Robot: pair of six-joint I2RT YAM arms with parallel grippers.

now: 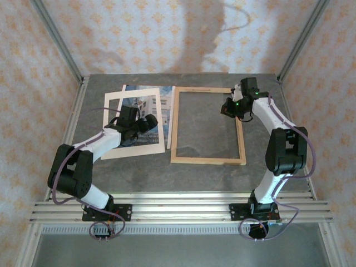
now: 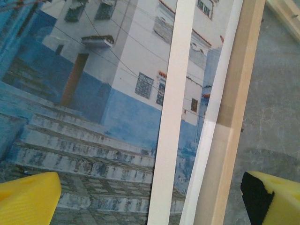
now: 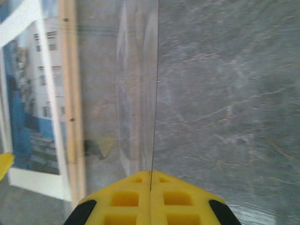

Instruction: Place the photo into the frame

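Observation:
The photo (image 1: pixel 146 105), a white building in blue tones, lies at the left of the table under a cream mat (image 1: pixel 114 123). Its right edge touches the light wood frame (image 1: pixel 207 161), which lies flat in the middle. My left gripper (image 1: pixel 149 123) hovers open over the photo's right side. In the left wrist view its gripper (image 2: pixel 150 206) spans the photo (image 2: pixel 93 93), the mat's strip (image 2: pixel 176 93) and the frame's left rail (image 2: pixel 239 93). My right gripper (image 1: pixel 229 109) is at the frame's upper right. In the right wrist view its gripper (image 3: pixel 151 187) is shut on the edge of a thin clear pane (image 3: pixel 136 93).
The grey table (image 1: pixel 194 178) is walled by patterned panels with metal posts at the corners. An aluminium rail (image 1: pixel 178 206) runs along the near edge, carrying both arm bases.

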